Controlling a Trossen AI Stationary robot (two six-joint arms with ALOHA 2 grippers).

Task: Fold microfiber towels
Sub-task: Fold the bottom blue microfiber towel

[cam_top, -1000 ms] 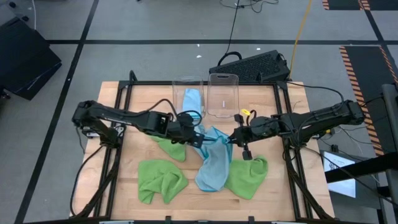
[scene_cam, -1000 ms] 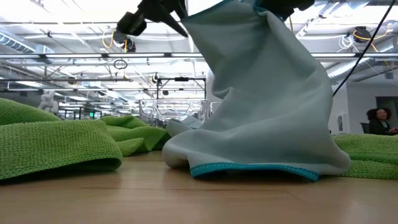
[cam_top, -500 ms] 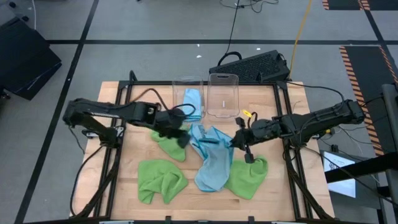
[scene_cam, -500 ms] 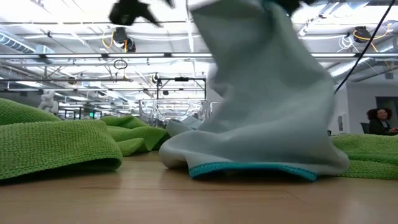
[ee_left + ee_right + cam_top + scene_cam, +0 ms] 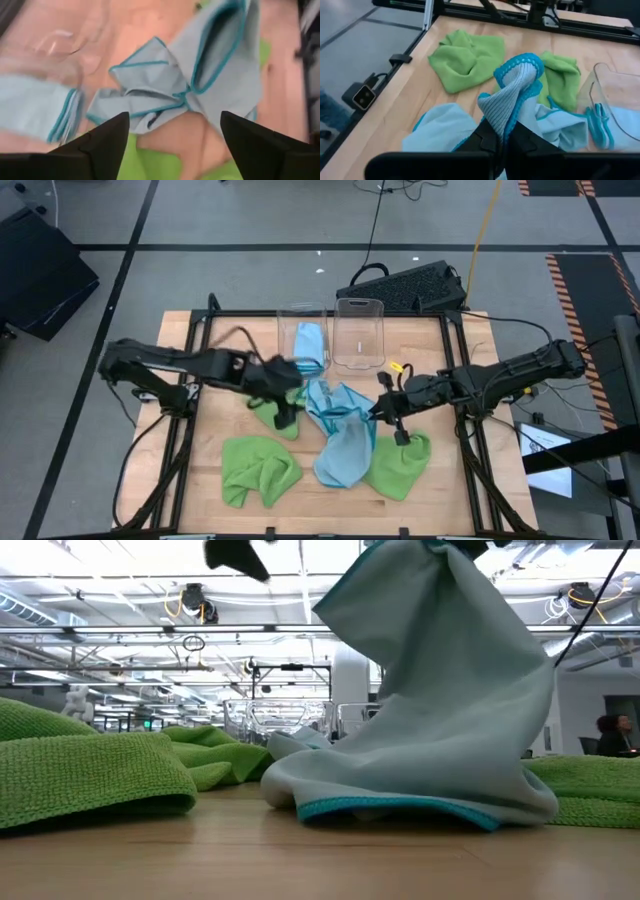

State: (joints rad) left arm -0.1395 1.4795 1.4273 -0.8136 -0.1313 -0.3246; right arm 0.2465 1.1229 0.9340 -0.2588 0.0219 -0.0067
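Note:
A light blue microfiber towel [image 5: 345,435] stands in a heap at the table's middle, its top lifted by my right gripper [image 5: 378,410], which is shut on it. Its teal-hemmed lower folds [image 5: 400,808] lie on the wood. My left gripper [image 5: 283,408] hangs open just left of the towel and above it, with nothing between its fingers [image 5: 107,145]. Lime green towels lie crumpled at the near left [image 5: 260,468], near right [image 5: 398,465] and under my left gripper [image 5: 270,418]. Another light blue towel [image 5: 308,340] lies folded in a clear bin. My right gripper pinches a bunched stretch of the towel's teal-hemmed edge [image 5: 517,80] between its two fingers, several layers together. The fingers come from the table's right, slanting down. The towel hangs slack below them, with its lower part on the table.
Two clear plastic bins [image 5: 302,330] [image 5: 359,332] stand side by side at the far middle of the table. A black frame [image 5: 450,330] runs around the tabletop. Bare wood shows along the near edge [image 5: 320,505].
My left gripper has opened and let go of the blue towel's upper part, rolled about its own axis and drawn back toward the table's left, rising a little. The freed side of the towel has sagged, and the towel now hangs from my right gripper alone.

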